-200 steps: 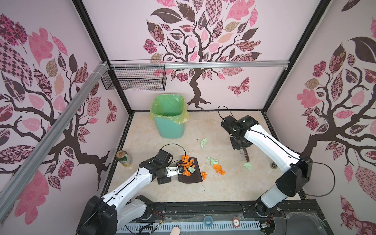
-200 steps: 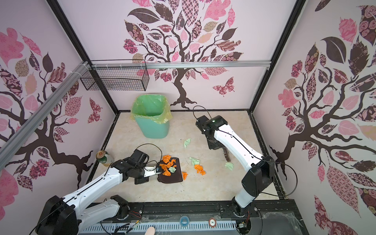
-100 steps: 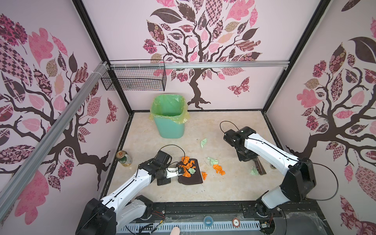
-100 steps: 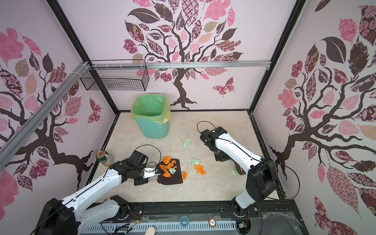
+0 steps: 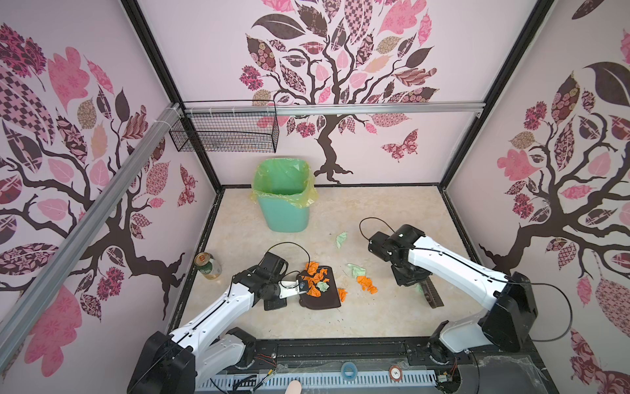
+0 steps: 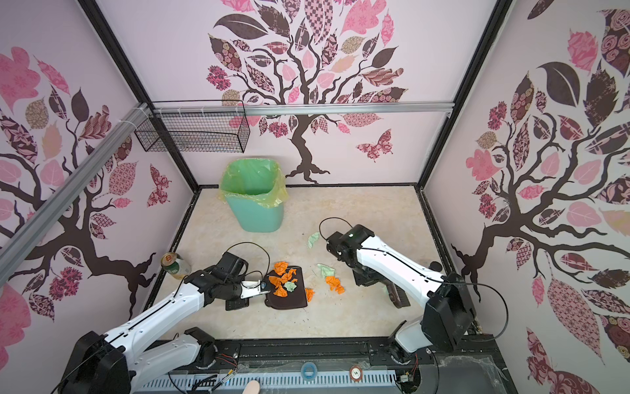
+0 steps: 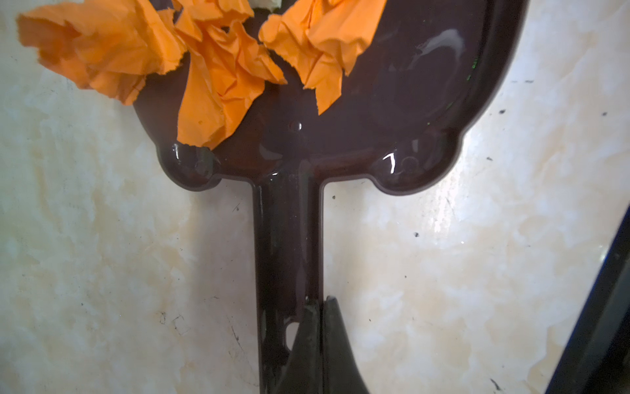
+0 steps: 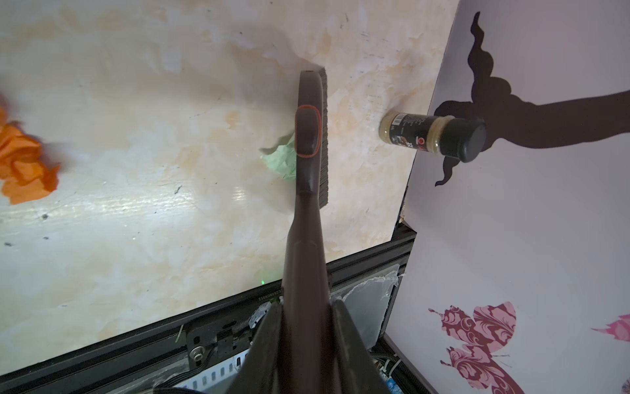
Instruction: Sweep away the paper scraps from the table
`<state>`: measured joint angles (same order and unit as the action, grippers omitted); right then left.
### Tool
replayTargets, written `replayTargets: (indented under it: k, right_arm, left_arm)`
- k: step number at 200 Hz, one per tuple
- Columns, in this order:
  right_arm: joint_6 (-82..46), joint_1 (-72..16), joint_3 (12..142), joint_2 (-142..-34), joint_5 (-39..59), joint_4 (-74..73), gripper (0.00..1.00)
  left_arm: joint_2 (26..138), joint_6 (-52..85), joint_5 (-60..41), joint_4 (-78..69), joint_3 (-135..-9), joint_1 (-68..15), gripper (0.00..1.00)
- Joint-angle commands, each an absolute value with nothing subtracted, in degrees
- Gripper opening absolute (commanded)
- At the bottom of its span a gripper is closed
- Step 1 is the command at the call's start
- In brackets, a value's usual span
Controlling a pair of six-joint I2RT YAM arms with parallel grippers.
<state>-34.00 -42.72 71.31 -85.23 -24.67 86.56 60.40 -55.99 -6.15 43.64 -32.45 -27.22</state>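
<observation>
Swung to four o'clock, the right hand clamps the brush behind a green scrap. The left hand pins the dustpan at six o'clock, placed to catch paper scraps strewn on the tabletop.

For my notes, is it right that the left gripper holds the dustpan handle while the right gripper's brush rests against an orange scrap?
Only the colour is wrong: the scrap against the brush is pale green, as the right wrist view shows. The rest stands.

Left hand and right hand clamped tight.
</observation>
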Motion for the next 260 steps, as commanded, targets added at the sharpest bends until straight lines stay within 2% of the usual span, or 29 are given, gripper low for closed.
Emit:
replayTargets:
  k: [1, 37, 100, 119, 145, 168, 188, 222, 260]
  right_arm:
    - [-36.2, -44.6, 75.5, -88.1, -9.7, 78.8, 0.00]
    - [-35.3, -46.1, 82.4, -91.4, -3.9, 73.4, 0.00]
    - [-33.9, -49.1, 94.7, -97.0, -2.2, 73.2, 0.00]
    - [-33.4, -49.0, 99.0, -98.1, -5.3, 75.8, 0.00]
    - [-30.7, -48.6, 108.0, -102.1, -16.9, 84.7, 0.00]
    - [-26.6, -45.8, 111.4, -103.8, -22.9, 84.8, 0.00]
    - [-19.5, -43.2, 114.7, -107.8, -29.4, 83.6, 0.00]
    - [4.2, -40.8, 119.1, -117.5, -43.2, 74.8, 0.00]
    - [22.5, -41.0, 122.9, -122.6, -39.9, 60.2, 0.00]
  left_arm:
    - [58.7, -56.6, -7.4, 43.6, -30.7, -26.8, 0.00]
    - [58.2, -56.5, -7.4, 44.0, -30.5, -26.8, 0.00]
    - [59.7, -56.2, -7.4, 43.5, -30.8, -26.8, 0.00]
    - [60.0, -56.0, -7.6, 43.4, -31.0, -26.8, 0.00]
    - [60.3, -56.0, -7.4, 43.9, -31.4, -26.8, 0.00]
    - [59.9, -56.1, -6.7, 44.5, -31.6, -26.7, 0.00]
    - [59.3, -56.1, -6.5, 45.0, -31.5, -26.5, 0.00]
    - [60.1, -55.4, -6.3, 44.4, -30.8, -26.4, 0.00]
    - [61.2, -54.6, -6.0, 43.5, -31.0, -26.4, 0.00]
